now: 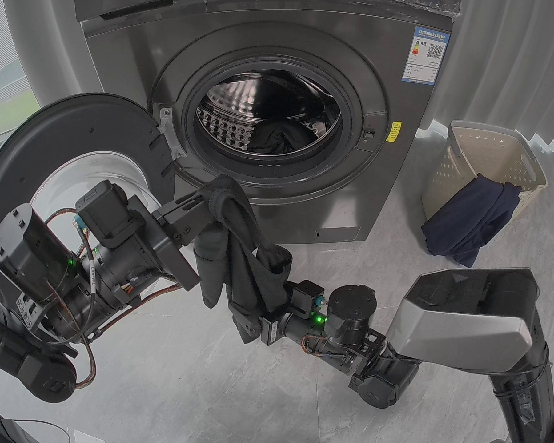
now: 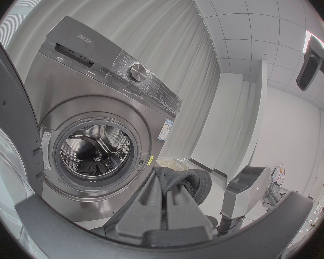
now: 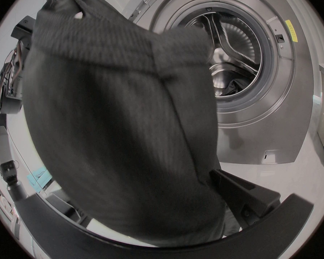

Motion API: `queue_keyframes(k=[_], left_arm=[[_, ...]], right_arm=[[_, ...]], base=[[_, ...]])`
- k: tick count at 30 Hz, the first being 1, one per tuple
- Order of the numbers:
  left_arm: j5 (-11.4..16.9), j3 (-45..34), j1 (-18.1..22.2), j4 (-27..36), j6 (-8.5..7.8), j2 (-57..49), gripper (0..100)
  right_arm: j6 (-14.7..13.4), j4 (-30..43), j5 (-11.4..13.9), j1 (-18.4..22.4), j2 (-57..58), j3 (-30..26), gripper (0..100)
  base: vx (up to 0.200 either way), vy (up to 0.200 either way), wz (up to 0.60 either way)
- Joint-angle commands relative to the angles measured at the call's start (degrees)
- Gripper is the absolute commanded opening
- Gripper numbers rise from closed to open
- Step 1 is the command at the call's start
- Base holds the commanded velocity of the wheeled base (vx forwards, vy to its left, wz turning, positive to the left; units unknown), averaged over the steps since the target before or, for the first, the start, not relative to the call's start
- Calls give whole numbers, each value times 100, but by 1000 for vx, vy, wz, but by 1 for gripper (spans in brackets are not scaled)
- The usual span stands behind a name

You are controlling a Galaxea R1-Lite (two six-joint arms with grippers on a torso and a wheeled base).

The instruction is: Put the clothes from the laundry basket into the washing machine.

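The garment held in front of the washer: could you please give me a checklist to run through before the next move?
1. Door swung fully open: ok.
2. Drum mouth unblocked: ok; one dark item lies low inside.
3. Left gripper shut on the garment, just below the drum mouth: ok.
4. Right gripper holding the garment's lower part: not yet; it is still open.
5. Garment hanging free of the door: ok.
6. Basket emptied: not ok; a navy cloth hangs over its rim.

Right pincer largely beneath dark garment
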State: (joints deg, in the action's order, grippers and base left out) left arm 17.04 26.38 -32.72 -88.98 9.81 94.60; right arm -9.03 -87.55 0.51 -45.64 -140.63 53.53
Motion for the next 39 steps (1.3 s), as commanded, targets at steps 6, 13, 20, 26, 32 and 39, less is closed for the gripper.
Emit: queue_keyframes(k=[6, 13, 20, 26, 32, 39], left_arm=[[-8, 43, 11, -14, 12, -3, 0], [-8, 78, 20, -14, 12, -3, 0], [-201, 69, 380, 12, -15, 76, 0], [-236, -28, 609, 12, -58, 252, 0], [-236, -388, 618, 3, -243, 507, 0], [-236, -529, 609, -5, -340, 779, 0]], right_arm=[[-11, 10, -218, 82, -553, 465, 100], [-37, 1, -289, 205, -377, 457, 0], [-55, -25, -297, 504, 378, -255, 0], [-37, -60, -289, 882, 1205, -818, 0], [-2, 1, -280, 1163, 1899, -976, 0], [-11, 28, -280, 1110, 2303, -906, 0]], base=[[0, 0, 0], [0, 0, 0], [0, 0, 0], [0, 0, 0], [0, 0, 0], [0, 0, 0]])
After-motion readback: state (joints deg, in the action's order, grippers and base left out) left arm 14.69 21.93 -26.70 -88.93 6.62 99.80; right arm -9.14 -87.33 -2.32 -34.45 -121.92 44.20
